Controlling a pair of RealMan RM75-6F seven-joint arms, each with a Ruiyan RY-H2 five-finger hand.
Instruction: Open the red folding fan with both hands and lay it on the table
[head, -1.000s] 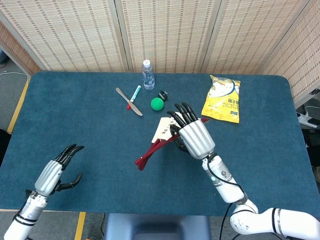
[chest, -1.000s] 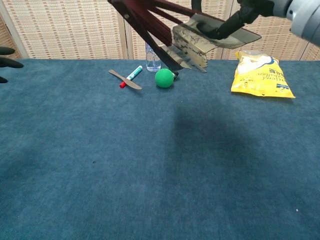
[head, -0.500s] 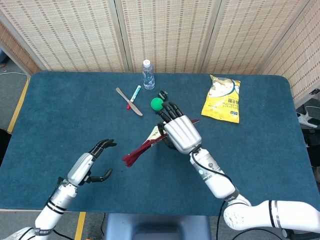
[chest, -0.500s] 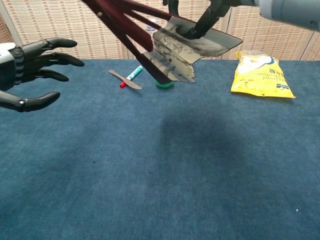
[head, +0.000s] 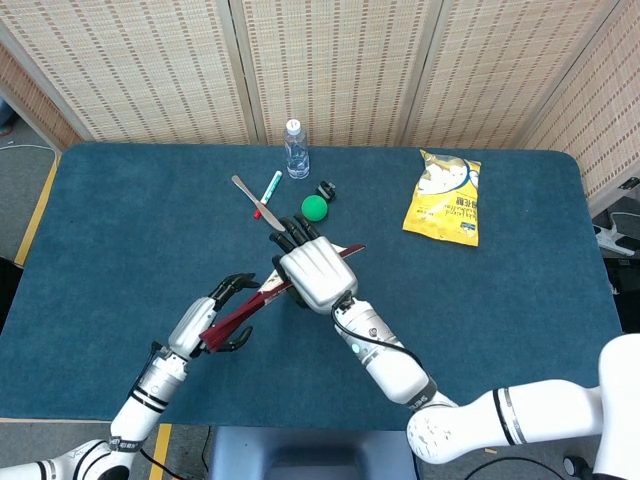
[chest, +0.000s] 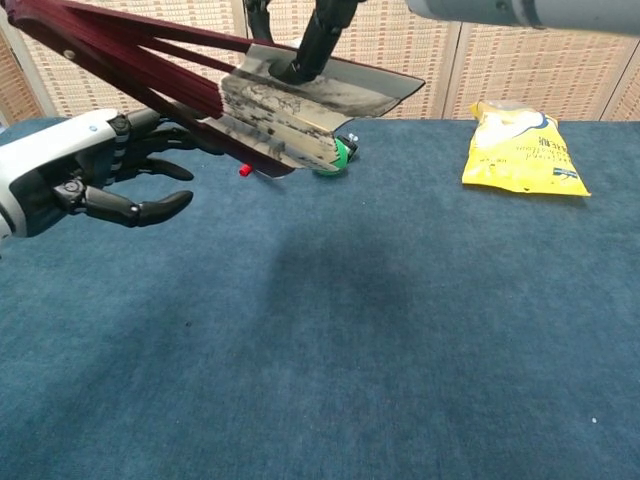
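We are seeing one blue table (head: 520, 300). Above it, one red fan (chest: 180, 75) is hanging partly open, held in the air by the right hand (head: 312, 272), whose fingers are closing on its paper leaf. The left hand (head: 215, 318) is reaching at the rib end of the fan with fingers spread; we cannot tell whether it is touching the ribs. On the table are lying one yellow bag (head: 445, 197), one bottle (head: 295, 150), one green ball (head: 315, 207), one knife (head: 245, 189), one marker (head: 270, 188) and one small black thing (head: 325, 189).
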